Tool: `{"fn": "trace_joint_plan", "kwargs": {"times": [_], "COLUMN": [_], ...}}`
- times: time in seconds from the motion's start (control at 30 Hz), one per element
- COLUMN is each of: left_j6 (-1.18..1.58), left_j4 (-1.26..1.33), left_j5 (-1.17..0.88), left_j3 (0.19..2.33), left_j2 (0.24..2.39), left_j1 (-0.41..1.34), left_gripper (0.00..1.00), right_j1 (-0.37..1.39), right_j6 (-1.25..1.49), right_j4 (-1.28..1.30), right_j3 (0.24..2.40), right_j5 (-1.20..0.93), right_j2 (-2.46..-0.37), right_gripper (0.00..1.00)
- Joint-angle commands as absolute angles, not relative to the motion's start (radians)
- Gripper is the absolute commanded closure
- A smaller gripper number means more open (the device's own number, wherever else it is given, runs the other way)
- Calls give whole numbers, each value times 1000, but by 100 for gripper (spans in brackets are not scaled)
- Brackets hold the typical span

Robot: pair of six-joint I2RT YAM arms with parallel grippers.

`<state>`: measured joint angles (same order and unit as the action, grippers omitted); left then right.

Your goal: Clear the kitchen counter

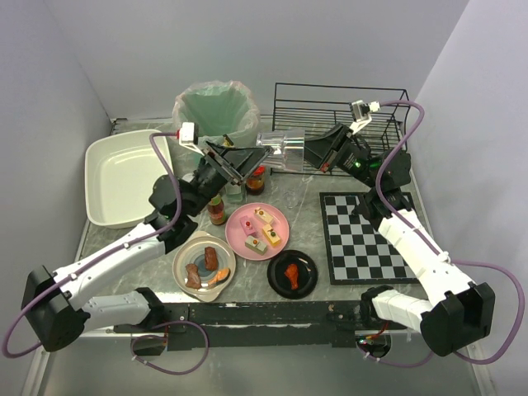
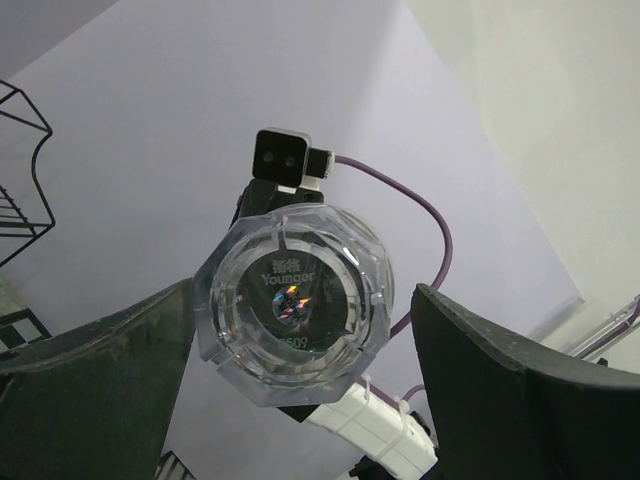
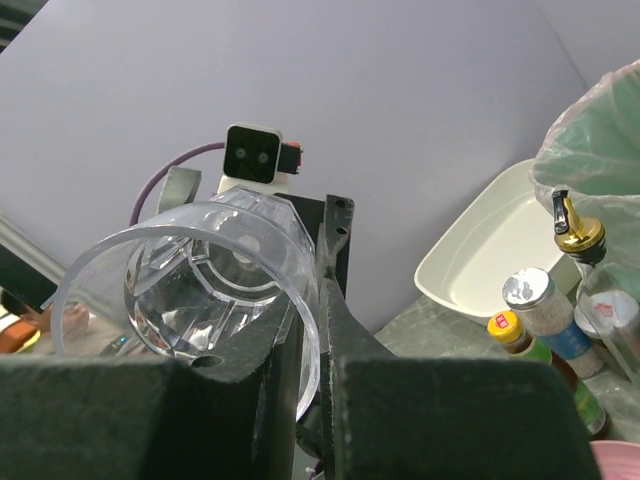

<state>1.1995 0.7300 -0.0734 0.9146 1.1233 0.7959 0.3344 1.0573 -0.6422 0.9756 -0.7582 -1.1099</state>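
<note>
A clear faceted glass hangs on its side in the air above the back of the kitchen counter. My right gripper is shut on its rim, one finger inside the mouth and one outside. In the right wrist view the glass opens toward the camera. My left gripper stands open at the glass's other end. In the left wrist view the glass's base sits between the two dark fingers. It lies close to the left one, with a gap on the right.
On the counter stand a pink plate of food pieces, a beige bowl, a black plate with a drumstick, and small bottles. The checkered mat lies right, the white tub left. A lined bin and wire rack stand behind.
</note>
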Motion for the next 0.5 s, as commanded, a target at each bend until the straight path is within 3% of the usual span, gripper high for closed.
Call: {"fn": "trace_joint_plan", "kwargs": {"times": [0.0, 0.13, 0.27, 0.4, 0.43, 0.47], "left_j6": [1224, 1226, 1223, 1213, 1212, 1209], "left_j4": [787, 787, 798, 788, 787, 779], "left_j5": [-97, -100, -98, -103, -104, -101], "left_j3": [936, 940, 939, 943, 942, 939], "left_j2": [1140, 1152, 1154, 1147, 1144, 1141], "left_j1": [805, 810, 813, 813, 815, 813], "left_gripper": [8, 16, 30, 56, 65, 73], "right_j1": [338, 339, 339, 339, 339, 336], "right_j6": [1066, 1069, 1065, 1066, 1068, 1069], "right_j4": [-715, -716, -716, -718, -719, -721], "right_j3": [983, 977, 973, 971, 971, 973], "right_j5": [-767, -767, -769, -772, -775, -779], "right_j2": [-1104, -1106, -1103, -1109, -1109, -1114], "right_gripper": [100, 100, 100, 100, 95, 83]}}
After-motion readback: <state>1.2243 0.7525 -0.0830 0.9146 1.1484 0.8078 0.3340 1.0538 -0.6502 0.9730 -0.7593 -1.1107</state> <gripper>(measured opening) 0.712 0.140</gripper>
